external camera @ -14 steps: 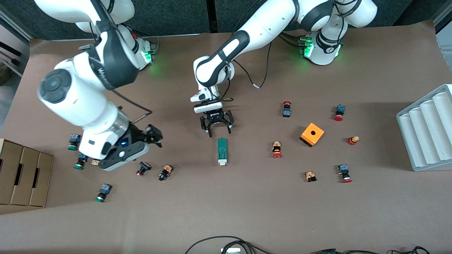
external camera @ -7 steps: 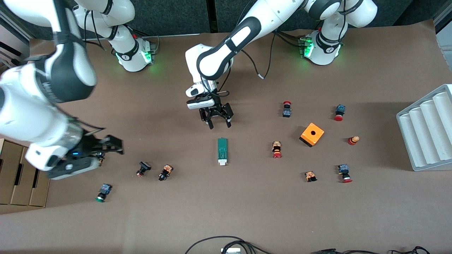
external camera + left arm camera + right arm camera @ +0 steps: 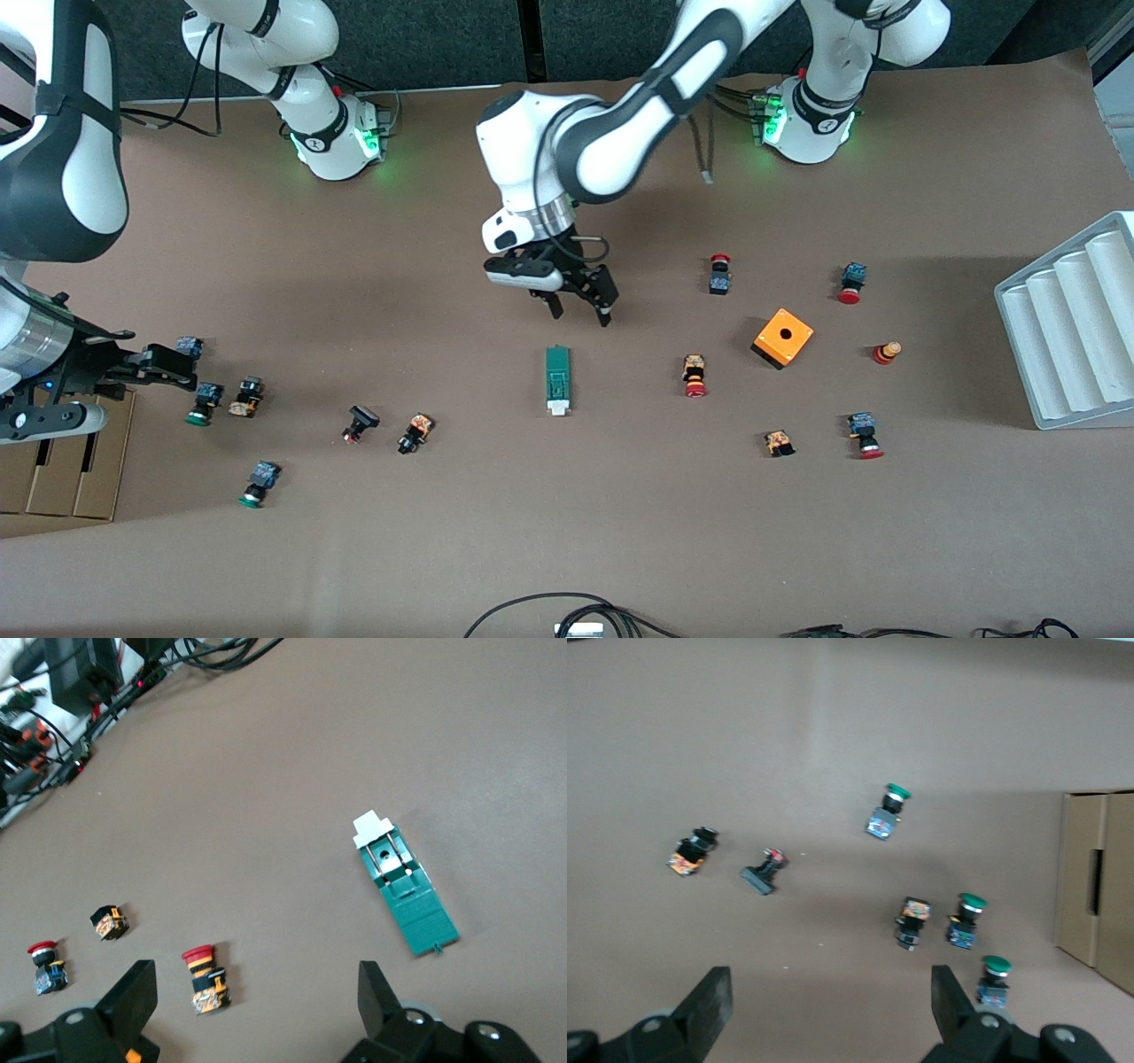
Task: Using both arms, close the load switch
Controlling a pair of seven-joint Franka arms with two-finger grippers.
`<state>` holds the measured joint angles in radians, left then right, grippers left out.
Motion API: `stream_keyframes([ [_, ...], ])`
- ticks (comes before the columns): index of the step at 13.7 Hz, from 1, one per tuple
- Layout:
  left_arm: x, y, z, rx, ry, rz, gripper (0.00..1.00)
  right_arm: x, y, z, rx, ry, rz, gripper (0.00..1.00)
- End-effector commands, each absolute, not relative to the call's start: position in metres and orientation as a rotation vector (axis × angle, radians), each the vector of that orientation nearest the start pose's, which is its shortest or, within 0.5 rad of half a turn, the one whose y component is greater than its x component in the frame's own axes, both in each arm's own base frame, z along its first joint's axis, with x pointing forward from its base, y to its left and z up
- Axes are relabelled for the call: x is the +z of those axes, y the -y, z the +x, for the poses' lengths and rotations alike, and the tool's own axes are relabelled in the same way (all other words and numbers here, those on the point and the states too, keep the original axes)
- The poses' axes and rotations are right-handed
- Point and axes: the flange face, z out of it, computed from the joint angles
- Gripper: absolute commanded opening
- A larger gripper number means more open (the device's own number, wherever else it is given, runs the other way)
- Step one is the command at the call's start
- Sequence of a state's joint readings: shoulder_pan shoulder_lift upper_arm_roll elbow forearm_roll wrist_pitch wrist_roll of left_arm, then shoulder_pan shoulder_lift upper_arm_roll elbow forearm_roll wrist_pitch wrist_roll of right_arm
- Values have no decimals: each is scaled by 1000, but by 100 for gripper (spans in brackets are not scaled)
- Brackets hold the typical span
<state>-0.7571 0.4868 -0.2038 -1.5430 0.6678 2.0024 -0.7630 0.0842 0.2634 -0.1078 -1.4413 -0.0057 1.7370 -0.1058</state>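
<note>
The load switch (image 3: 557, 379), a narrow dark-green block, lies flat mid-table with its white end piece nearer the front camera. In the left wrist view the load switch (image 3: 406, 886) lies apart from the fingers. My left gripper (image 3: 580, 315) hangs open and empty over the brown table next to the switch's green end. My right gripper (image 3: 175, 370) is open and empty over a cluster of green-capped buttons (image 3: 205, 400) at the right arm's end of the table. The switch does not show in the right wrist view, where the right gripper (image 3: 831, 999) frames push buttons and the cardboard box.
An orange box with a hole (image 3: 783, 337) and several red-capped push buttons (image 3: 695, 376) lie toward the left arm's end. A grey ridged tray (image 3: 1072, 328) stands at that table edge. A cardboard box (image 3: 62, 461) sits at the right arm's end. Two small buttons (image 3: 415, 432) lie between.
The right arm has swung away from the switch toward its own end of the table. The left gripper has turned and shifted slightly toward the left arm's end. The switch has not moved.
</note>
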Motion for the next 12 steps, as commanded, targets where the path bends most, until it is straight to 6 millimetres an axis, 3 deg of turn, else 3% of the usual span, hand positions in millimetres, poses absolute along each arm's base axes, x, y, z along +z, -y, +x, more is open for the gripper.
stream_keyframes([
  [1,414,500,463,-413,-613,-2795,100,554,24,637,-47,104,-3210,100],
  [4,456,448,501,-276,-609,-2963,100,558,31,635,-46,86,-3213,100],
  [6,480,397,529,-185,-554,-3039,100,557,30,633,-27,82,-3206,100],
  [9,517,329,556,11,-354,-3162,100,549,29,627,54,26,-3180,100],
  [10,527,312,562,61,-323,-3168,100,549,43,625,66,-39,-3148,100],
  [12,544,269,576,136,-238,-3167,100,562,47,619,37,-62,-3123,100],
])
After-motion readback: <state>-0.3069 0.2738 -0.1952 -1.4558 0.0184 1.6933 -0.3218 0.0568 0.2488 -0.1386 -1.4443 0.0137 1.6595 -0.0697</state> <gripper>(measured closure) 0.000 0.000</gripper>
